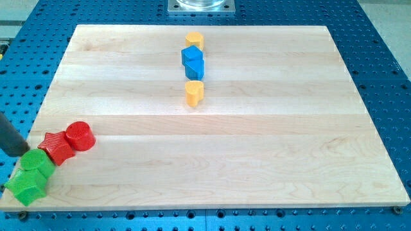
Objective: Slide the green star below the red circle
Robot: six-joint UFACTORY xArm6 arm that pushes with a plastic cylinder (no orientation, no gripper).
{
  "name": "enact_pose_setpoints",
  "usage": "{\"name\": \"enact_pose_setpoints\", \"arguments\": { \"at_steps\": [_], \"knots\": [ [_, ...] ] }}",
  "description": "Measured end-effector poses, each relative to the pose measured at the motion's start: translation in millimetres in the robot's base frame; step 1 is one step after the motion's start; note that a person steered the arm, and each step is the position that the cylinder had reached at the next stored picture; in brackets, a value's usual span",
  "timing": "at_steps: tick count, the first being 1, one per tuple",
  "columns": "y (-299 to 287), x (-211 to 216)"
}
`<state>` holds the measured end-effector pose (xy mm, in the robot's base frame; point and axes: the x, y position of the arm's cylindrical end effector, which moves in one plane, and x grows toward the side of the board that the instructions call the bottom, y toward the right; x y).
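My tip (23, 154) touches the upper left of the green blocks; the green star-shaped block (27, 186) lies below-left of the red round block (80, 135). The arm carries no gripper, only the rod.

The rod (11, 136) is cut off by the view's left edge; my tip is visible at the upper left of the green blocks (31, 176). Two blue blocks (192, 62) overlap; their shapes are indistinct.

My tip (23, 154) rests low at the view's left edge.
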<state>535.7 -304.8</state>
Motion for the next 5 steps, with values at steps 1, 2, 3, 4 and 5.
{"name": "enact_pose_setpoints", "arguments": {
  "at_steps": [1, 2, 3, 4, 5],
  "knots": [
    [0, 61],
    [3, 81],
    [3, 81],
    [14, 82],
    [53, 82]
  ]
}}
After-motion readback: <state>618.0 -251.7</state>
